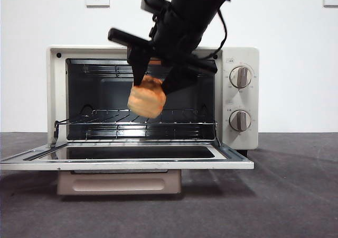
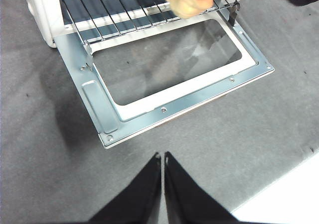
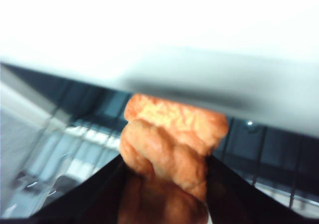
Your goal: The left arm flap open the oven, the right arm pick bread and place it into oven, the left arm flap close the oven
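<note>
The Toshiba toaster oven point(image 1: 240, 53) stands with its glass door point(image 1: 127, 163) flapped fully down, level with the table, and the wire rack point(image 1: 137, 122) drawn slightly out over the hinge. The step in hand looks to be the placing: the right arm's gripper point(image 1: 154, 85) hangs in front of the oven mouth, jaws clamped on either side of the bread loaf point(image 1: 146, 101).

To do it well, the gripper should probably carry the loaf deeper, past the rack's front bar, and lower it until the underside rests on the wires before the jaws part; let go from this height and the lumpy loaf may roll or tip forward onto the door. The arm's broad body also needs to stay under the top edge of the opening.

The bread is held at its upper part, its lower end hanging free below the jaw tips, above the rack and not touching it. The right wrist view shows the loaf point(image 3: 169, 144) wedged between the two jaws, with the rack bars behind it.

The left gripper point(image 2: 163, 157) waits over the table, well apart from the door's outer edge, its jaws pressed together on nothing.
</note>
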Controlling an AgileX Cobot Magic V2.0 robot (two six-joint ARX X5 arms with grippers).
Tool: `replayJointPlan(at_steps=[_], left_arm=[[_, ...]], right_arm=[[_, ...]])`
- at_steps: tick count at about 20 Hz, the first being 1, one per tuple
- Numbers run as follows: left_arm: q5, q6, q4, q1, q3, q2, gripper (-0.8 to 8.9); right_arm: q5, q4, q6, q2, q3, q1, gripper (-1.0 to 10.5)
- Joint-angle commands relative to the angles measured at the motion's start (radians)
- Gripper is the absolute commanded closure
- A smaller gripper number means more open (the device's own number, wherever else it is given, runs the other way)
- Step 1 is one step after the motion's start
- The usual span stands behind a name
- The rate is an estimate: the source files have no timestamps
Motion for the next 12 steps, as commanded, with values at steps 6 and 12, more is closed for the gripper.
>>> replayJointPlan(at_steps=[6, 12], left_arm=[[-0.002, 0.006, -0.002, -0.003, 0.003, 0.001, 7.98], [-0.002, 0.01, -0.011, -0.003, 0.003, 0.001, 7.98]], right_arm=[[0.062, 0.034, 0.015, 0.065, 0.022, 0.008, 6.2], [0.054, 0.034, 0.015, 0.064, 0.022, 0.008, 5.3]])
